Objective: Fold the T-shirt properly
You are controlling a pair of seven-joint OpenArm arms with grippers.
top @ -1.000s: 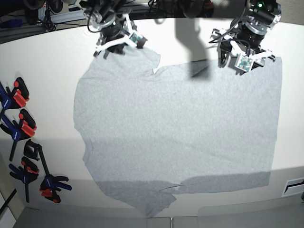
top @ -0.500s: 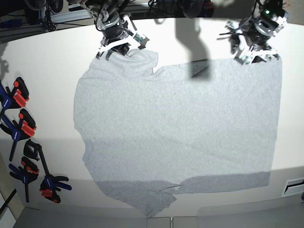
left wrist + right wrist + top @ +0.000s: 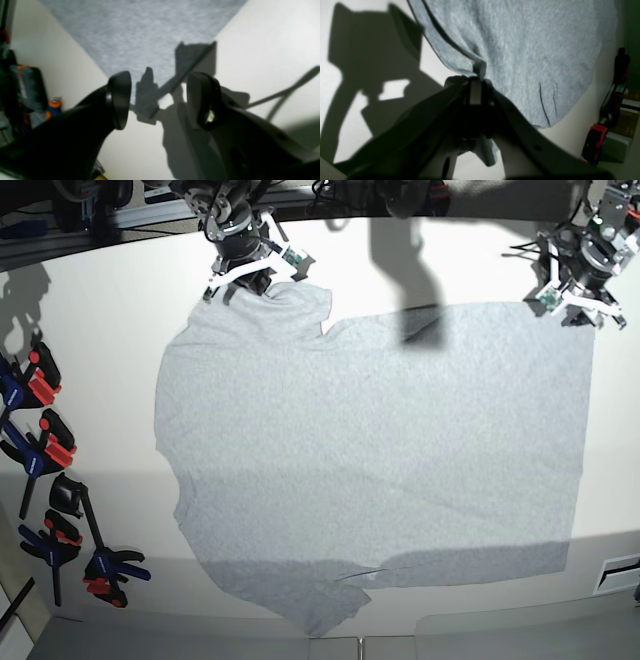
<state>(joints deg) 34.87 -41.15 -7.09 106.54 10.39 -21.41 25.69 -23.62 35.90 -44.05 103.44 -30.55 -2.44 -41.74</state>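
Note:
The light grey T-shirt (image 3: 370, 450) lies spread flat, plain side up, over most of the white table (image 3: 100, 330). At its far left, my right gripper (image 3: 258, 286) is shut on the sleeve's edge. The right wrist view shows that gripper (image 3: 476, 82) pinching a small fold of the T-shirt (image 3: 520, 50) hem. My left gripper (image 3: 575, 302) hovers at the shirt's far right corner. Seen from the left wrist, the left gripper (image 3: 160, 100) is open, holds nothing, and the T-shirt (image 3: 140, 30) corner lies just beyond its fingertips (image 3: 120, 100).
Several black clamps with orange and blue grips (image 3: 45, 450) lie along the table's left edge, also seen as clamps (image 3: 615, 105) in the right wrist view. Cables and frame parts (image 3: 100, 210) crowd the back edge. A white fixture (image 3: 620, 572) sits at the front right.
My right gripper has shut on the sleeve edge. The left arm has moved right and back, from over the shirt's far hem to its far right corner, still open.

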